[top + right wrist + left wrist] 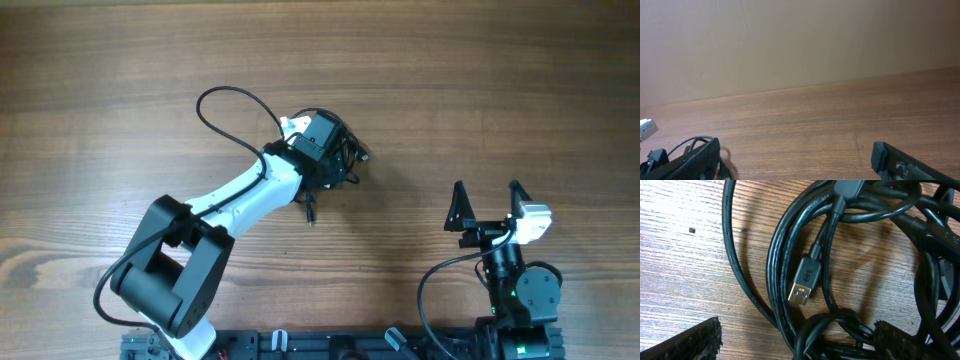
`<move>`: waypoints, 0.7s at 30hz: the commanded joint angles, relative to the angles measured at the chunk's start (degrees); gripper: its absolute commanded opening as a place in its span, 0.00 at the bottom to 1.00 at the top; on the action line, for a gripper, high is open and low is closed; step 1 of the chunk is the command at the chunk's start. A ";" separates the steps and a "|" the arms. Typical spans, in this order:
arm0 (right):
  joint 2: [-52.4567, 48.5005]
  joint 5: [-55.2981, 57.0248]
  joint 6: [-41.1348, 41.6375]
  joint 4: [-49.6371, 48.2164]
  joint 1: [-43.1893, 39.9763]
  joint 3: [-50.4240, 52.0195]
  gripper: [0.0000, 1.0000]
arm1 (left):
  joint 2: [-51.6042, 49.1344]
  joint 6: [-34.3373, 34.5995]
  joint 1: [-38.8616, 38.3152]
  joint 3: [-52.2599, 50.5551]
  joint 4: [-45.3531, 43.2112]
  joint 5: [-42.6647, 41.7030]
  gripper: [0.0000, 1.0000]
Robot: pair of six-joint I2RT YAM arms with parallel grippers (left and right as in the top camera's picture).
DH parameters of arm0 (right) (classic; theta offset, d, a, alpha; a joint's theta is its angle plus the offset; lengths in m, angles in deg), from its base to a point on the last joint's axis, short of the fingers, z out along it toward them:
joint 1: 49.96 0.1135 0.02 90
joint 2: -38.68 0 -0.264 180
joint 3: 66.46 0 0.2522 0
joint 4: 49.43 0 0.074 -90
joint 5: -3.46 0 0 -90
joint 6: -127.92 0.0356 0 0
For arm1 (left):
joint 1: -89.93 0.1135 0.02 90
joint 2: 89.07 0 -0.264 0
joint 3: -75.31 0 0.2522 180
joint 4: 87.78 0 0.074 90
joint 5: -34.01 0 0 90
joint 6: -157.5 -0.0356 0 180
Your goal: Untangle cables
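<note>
The cables [790,255] are one knotted bundle of thin black cords on the wooden table, with a silver USB plug [802,292] lying in the middle of the loops. From overhead, the cables [355,156] peek out from under my left gripper [335,160], and one loose plug end [310,214] trails toward the front. My left gripper [797,342] is open and low over the bundle, with several cords lying between its fingers [695,341]. My right gripper [488,196] is open and holds nothing, well to the right of the bundle and near the front edge.
A thick black wire [228,100] loops out from the white left arm [240,195] toward the back left. The right wrist view has bare wood [805,125] ahead of the right gripper [797,161] and a plain wall [800,40] beyond.
</note>
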 commanded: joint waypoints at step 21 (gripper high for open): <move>-0.02 1.16 -0.68 -0.17 0.11 0.04 1.00 | 16.11 -0.87 3.91 0.70 6.60 0.13 0.47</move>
